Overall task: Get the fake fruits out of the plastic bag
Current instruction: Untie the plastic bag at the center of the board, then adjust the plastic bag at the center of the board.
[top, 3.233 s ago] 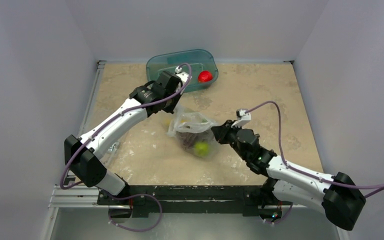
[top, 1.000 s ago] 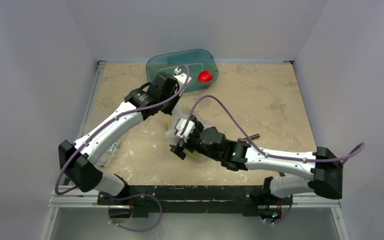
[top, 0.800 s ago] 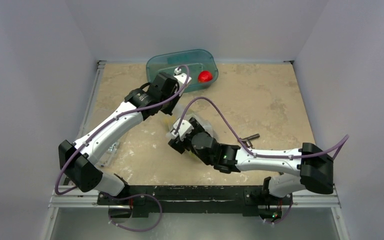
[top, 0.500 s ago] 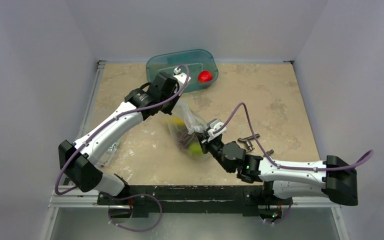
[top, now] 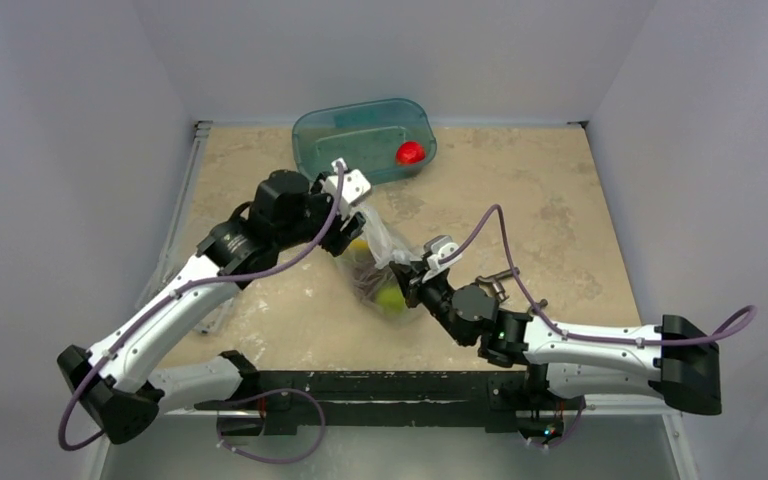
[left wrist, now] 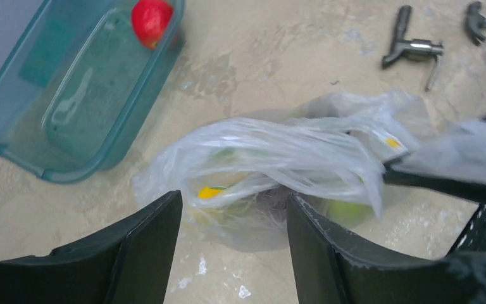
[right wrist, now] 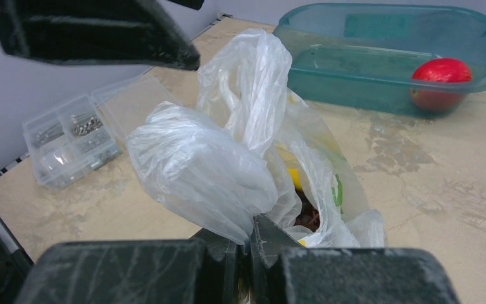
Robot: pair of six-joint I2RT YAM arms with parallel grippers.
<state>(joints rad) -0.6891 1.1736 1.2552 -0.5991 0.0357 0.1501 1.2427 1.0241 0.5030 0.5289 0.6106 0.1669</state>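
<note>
Plastic bag (right wrist: 228, 158) pinched by the right end effector (right wrist: 250, 239); left end effector (left wrist: 233, 212), shut before, now open above it.

Note for you: plastic bag (top: 385, 250) sits mid-table (top: 560, 200), clear, crinkled, slumped. Its whitish bunched top fold stands up, pinched tight in the right gripper (right wrist: 248, 231). One red fruit is in the teal bin, your others are inside (seen only through the film): yellow banana (left wrist: 210, 192) farthest, dark purple grapes (top: 365, 278) in the middle, green apple (top: 390, 298) nearest.
</note>
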